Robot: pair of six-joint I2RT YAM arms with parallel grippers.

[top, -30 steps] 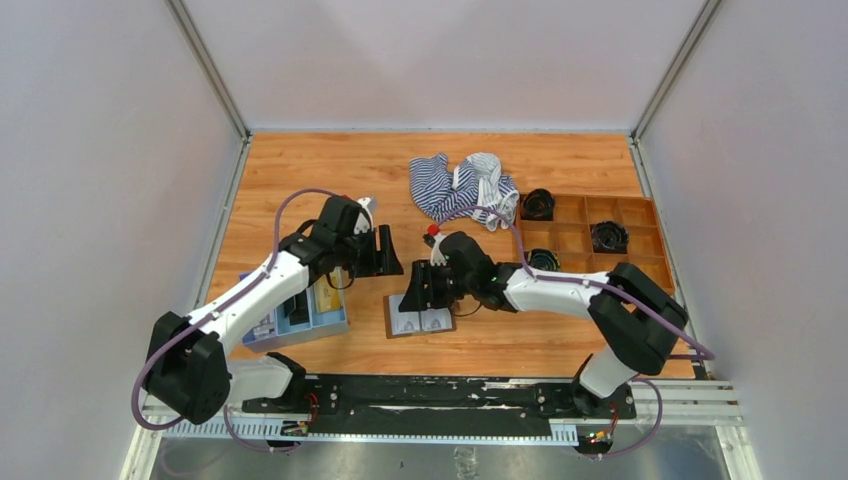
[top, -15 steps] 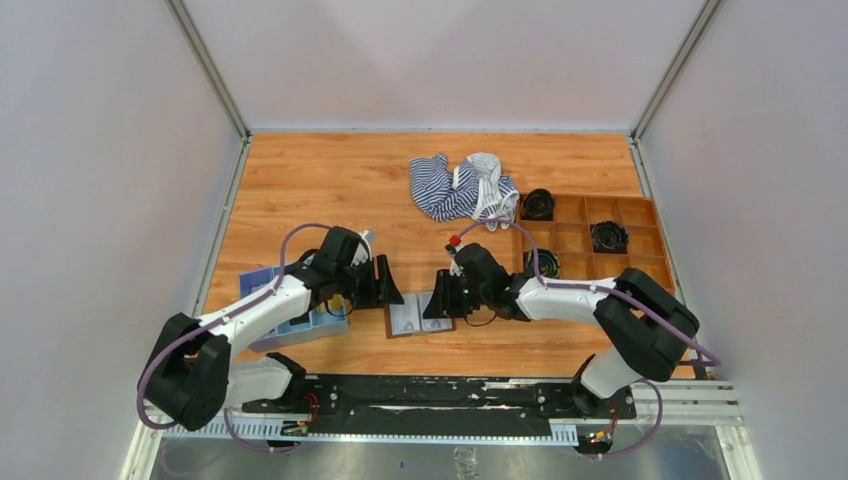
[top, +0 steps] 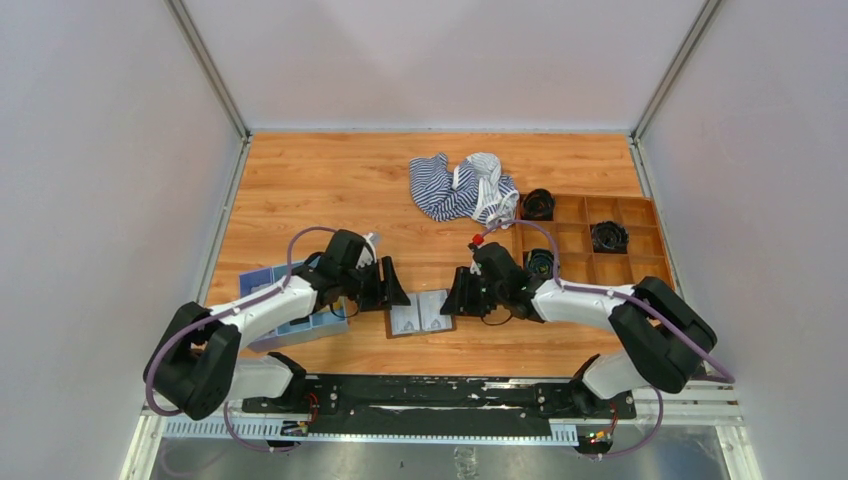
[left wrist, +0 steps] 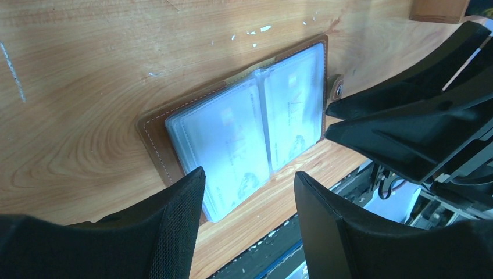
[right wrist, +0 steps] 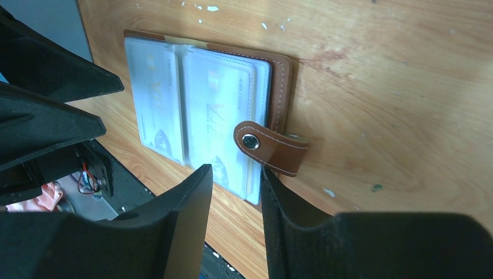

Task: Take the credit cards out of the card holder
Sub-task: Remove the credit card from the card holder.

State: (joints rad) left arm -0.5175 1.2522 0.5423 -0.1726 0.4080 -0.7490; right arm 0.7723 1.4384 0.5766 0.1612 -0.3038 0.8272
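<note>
The brown card holder lies open and flat on the table between my two grippers. Its clear pockets hold the credit cards, both pale whitish. The strap with its snap hangs off the right edge. My left gripper is open and empty at the holder's left edge; in the left wrist view its fingers straddle the near corner of the holder. My right gripper is open and empty at the right edge, its fingertips over the near right corner by the strap.
A light-blue tray sits under the left arm at the left. A striped cloth lies at the back. A brown compartment box with black items stands at the right. The black rail runs along the near edge.
My right gripper has moved right, off the top of the open holder to its right edge. My left gripper has come down and nearer to the holder's left edge.
</note>
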